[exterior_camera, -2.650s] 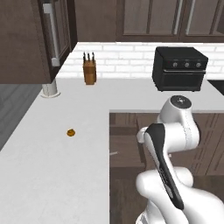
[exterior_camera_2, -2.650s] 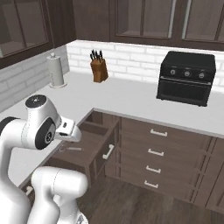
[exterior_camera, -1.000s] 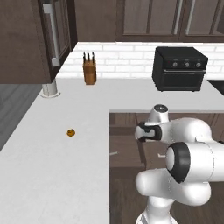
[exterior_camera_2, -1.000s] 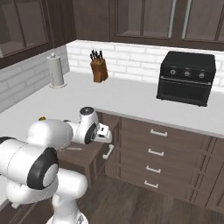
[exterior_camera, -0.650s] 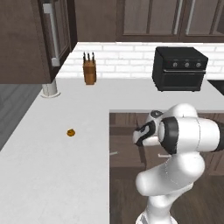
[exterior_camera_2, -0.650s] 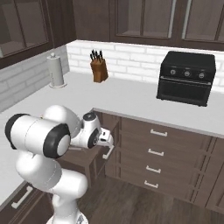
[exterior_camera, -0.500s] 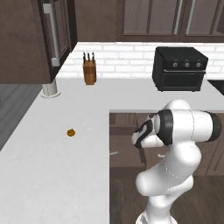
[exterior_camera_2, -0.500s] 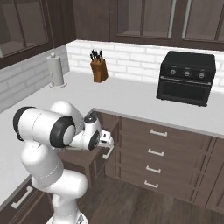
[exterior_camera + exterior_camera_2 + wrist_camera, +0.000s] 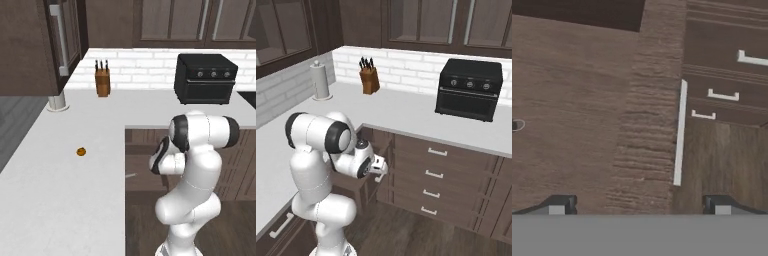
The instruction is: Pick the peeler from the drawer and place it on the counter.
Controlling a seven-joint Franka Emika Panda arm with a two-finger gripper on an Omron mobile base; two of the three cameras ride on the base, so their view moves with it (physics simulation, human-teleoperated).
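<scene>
The drawer point(image 9: 572, 100) stands pulled out below the counter point(image 9: 60, 200), its brown floor on the left of the hand view and its silver bar handle point(image 9: 680, 132) running down the middle. At the far left edge of that view, the peeler point(image 9: 516, 125) is a small dark bit with a pale loop on the drawer floor. In the left base view it is a thin silver sliver point(image 9: 131, 175) by the counter's edge. My gripper point(image 9: 639, 207) hangs open above the drawer's front panel, nothing between its fingertips point(image 9: 559, 205). My hand point(image 9: 378, 167) sits over the drawer front point(image 9: 367, 182).
A small orange-brown object point(image 9: 81, 151) lies on the counter. A knife block point(image 9: 103, 80), black toaster oven point(image 9: 205, 77) and paper towel roll point(image 9: 321, 80) stand at the back. Closed drawers with silver handles point(image 9: 436, 172) fill the cabinet to the right.
My arm's upper links have swung up and over the hand, which has moved down and across to above the open drawer's front. The jaws have stayed open.
</scene>
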